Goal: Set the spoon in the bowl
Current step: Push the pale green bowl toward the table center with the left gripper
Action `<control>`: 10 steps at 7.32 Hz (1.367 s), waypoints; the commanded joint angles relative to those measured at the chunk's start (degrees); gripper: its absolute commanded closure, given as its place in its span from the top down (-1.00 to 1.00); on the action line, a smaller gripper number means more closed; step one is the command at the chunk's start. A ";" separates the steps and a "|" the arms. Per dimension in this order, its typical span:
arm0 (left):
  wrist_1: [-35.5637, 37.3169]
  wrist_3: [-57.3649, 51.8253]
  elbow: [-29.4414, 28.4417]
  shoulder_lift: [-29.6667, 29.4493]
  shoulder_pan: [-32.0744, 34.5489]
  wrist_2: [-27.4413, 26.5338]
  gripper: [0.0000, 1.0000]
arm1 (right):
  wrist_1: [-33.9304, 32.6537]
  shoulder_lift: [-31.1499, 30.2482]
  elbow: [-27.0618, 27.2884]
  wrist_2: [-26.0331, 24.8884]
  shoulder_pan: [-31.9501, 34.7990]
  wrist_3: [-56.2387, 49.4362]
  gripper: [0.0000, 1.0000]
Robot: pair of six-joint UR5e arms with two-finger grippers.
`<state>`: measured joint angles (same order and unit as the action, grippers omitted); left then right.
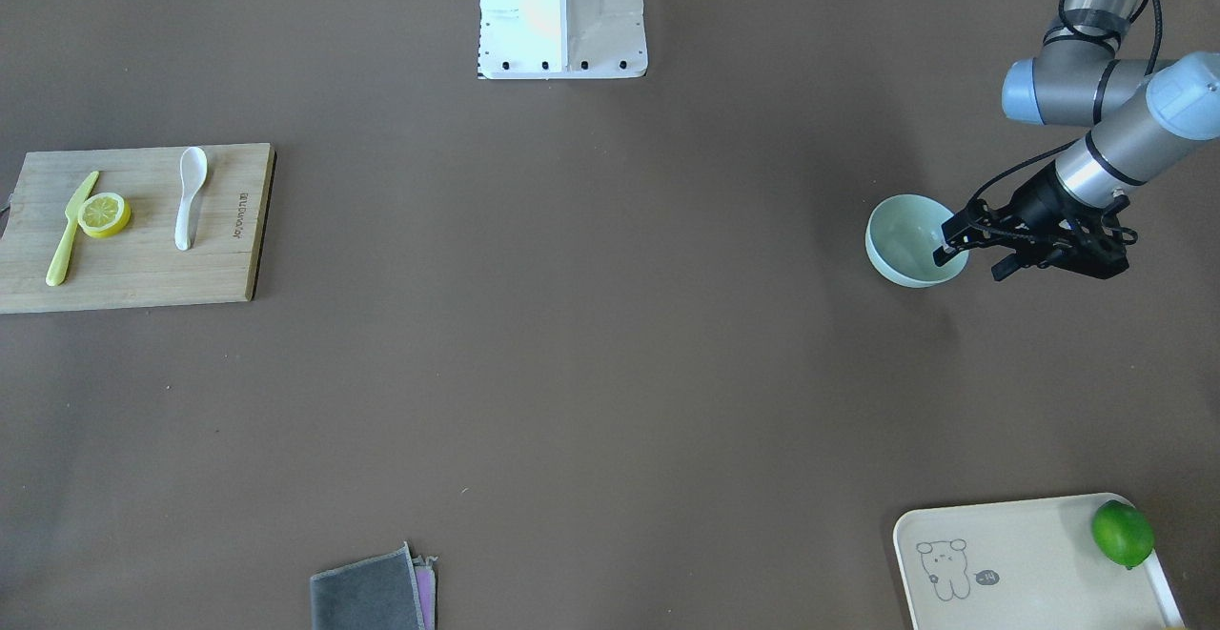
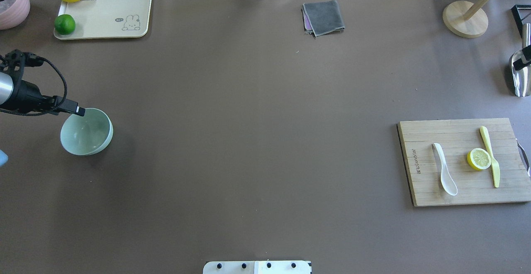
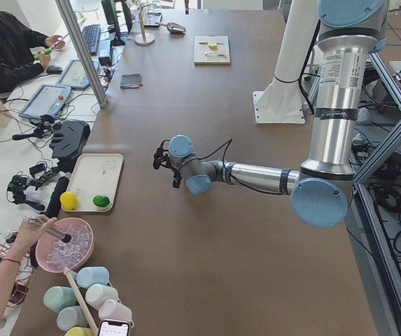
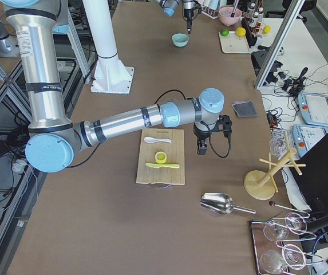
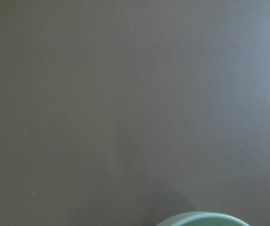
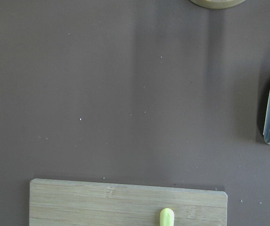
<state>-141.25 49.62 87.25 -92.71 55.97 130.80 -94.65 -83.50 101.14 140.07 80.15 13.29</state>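
Wide brown table (image 1: 591,354), and a long bare stretch runs through its middle. The wooden cutting board (image 1: 143,268) sits far out on the robot's right, with the mint-green bowl (image 1: 905,239) well apart on its left. The left claw (image 1: 972,258) is at the bowl's rim, fingers apart. The right claw (image 4: 201,152) hangs just off the board's edge, and it is open. The white spoon (image 1: 191,196) lies flat on the board near the lemon slice (image 1: 104,214).

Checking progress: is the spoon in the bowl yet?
Out. The spoon lies on the board, far from the empty bowl.
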 commanded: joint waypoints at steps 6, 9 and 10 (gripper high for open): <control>-3.15 0.47 0.72 2.80 -3.15 0.60 -1.00 | 0.08 0.00 1.07 0.29 -0.88 0.33 1.00; 0.79 6.69 2.57 -3.50 -2.44 5.44 -1.00 | 1.22 -0.17 2.92 0.37 -2.37 1.20 1.00; 3.07 9.93 3.62 -6.66 -2.36 5.26 -1.00 | 1.22 0.00 3.10 0.38 -3.07 3.74 1.00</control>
<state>-140.53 55.92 89.84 -95.78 53.46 135.92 -93.50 -83.59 103.99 140.40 77.80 14.83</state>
